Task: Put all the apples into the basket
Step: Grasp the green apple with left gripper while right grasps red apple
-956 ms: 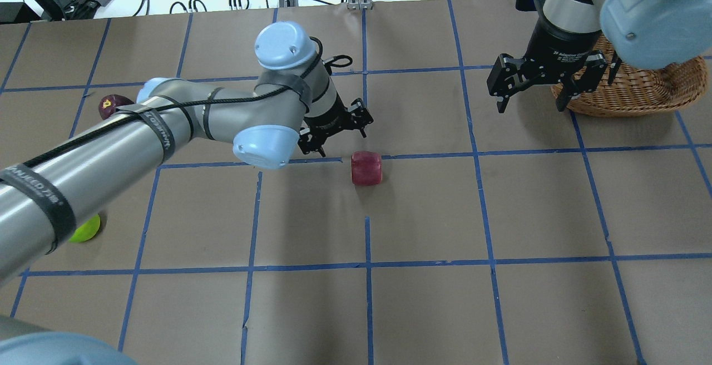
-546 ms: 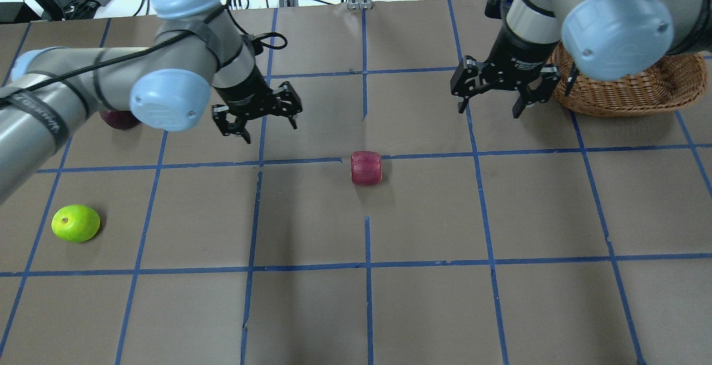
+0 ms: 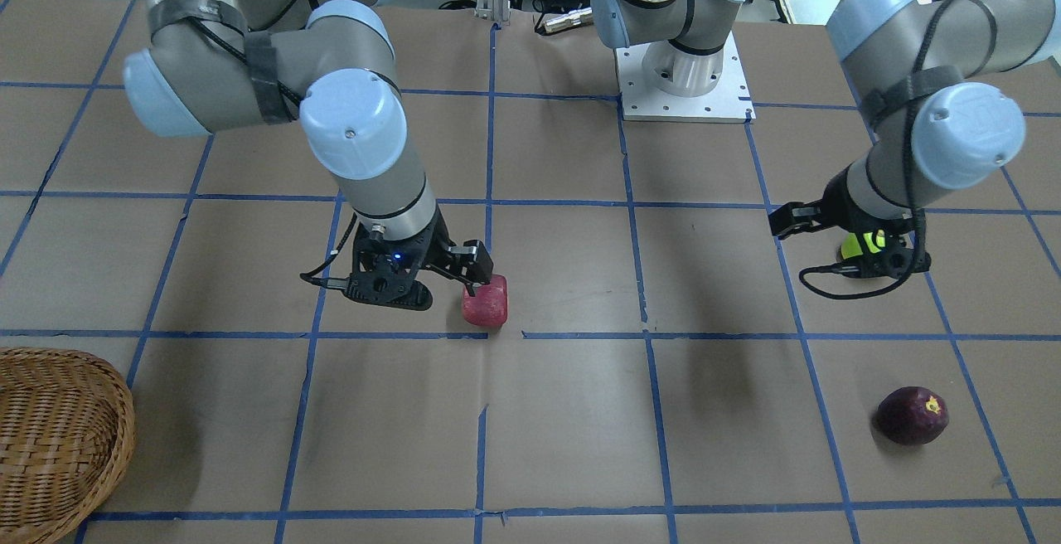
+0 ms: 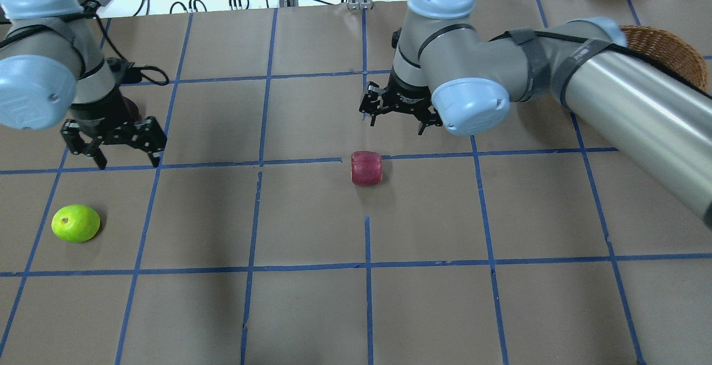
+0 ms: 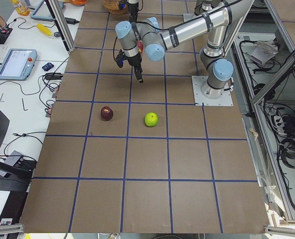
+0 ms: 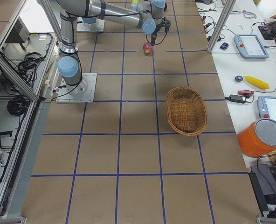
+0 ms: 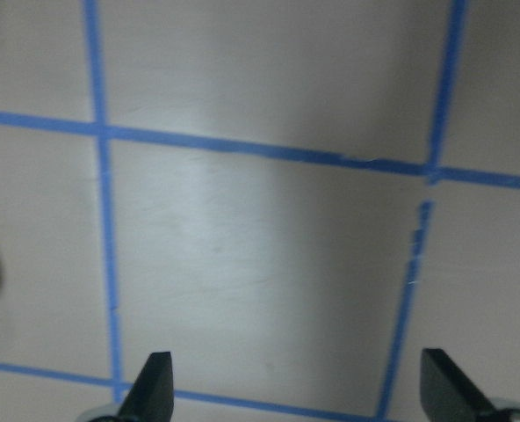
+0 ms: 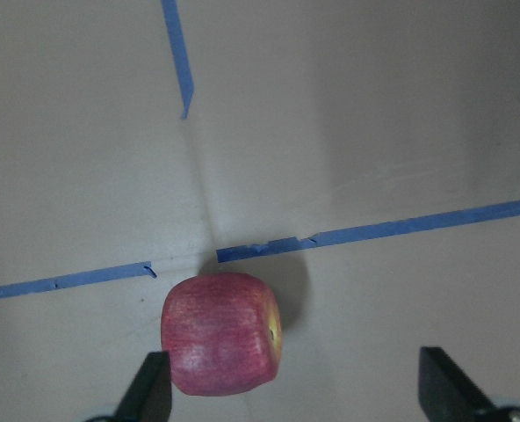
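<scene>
Wicker basket sits at the far right corner of the table, no fruit in it. The red apple lies on its side mid-table, with my right claw spread wide and empty just beyond it. In the wrist view the fruit sits off toward one finger, so I reckon a straight drop could clip it and send it rolling. The green apple lies by the left edge, the maroon apple toward the far left corner. My left claw is spread too, and empty. Half a second ago the right claw was beside the basket and the left claw nearer the middle; the red apple hasn't budged.
</scene>
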Controlling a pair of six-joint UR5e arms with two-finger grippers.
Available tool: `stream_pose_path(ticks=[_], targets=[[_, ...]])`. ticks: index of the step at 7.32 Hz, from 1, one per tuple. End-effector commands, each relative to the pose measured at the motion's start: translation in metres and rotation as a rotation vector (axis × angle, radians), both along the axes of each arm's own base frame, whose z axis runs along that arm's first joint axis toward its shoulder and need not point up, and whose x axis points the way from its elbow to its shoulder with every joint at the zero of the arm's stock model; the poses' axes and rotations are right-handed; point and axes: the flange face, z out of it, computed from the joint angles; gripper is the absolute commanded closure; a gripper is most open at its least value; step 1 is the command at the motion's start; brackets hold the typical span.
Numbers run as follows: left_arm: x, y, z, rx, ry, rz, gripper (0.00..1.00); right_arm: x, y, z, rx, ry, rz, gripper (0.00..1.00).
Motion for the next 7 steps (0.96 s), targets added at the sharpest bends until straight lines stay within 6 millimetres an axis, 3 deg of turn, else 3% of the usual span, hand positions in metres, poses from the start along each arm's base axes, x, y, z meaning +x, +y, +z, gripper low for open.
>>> stream_pose_path(ticks=[1, 2, 4, 5, 7], targets=[[0.118, 0.028, -0.026, 0.045, 0.086, -0.123, 0.00, 0.022, 0.001, -0.043, 0.040, 0.010, 0.004, 0.00], [0.150, 0.034, -0.046, 0.009, 0.093, -0.190, 0.00, 0.024, 0.000, -0.056, 0.060, 0.016, 0.015, 0.00], [0.158, 0.052, -0.091, -0.009, 0.090, -0.177, 0.00, 0.039, 0.003, -0.081, 0.097, 0.019, 0.038, 0.00], [0.161, 0.054, -0.100, 0.005, 0.100, -0.172, 0.00, 0.049, 0.004, -0.086, 0.098, -0.020, 0.044, 0.00], [0.167, 0.055, -0.124, 0.032, 0.126, -0.163, 0.00, 0.049, 0.007, -0.096, 0.110, -0.018, 0.045, 0.00]])
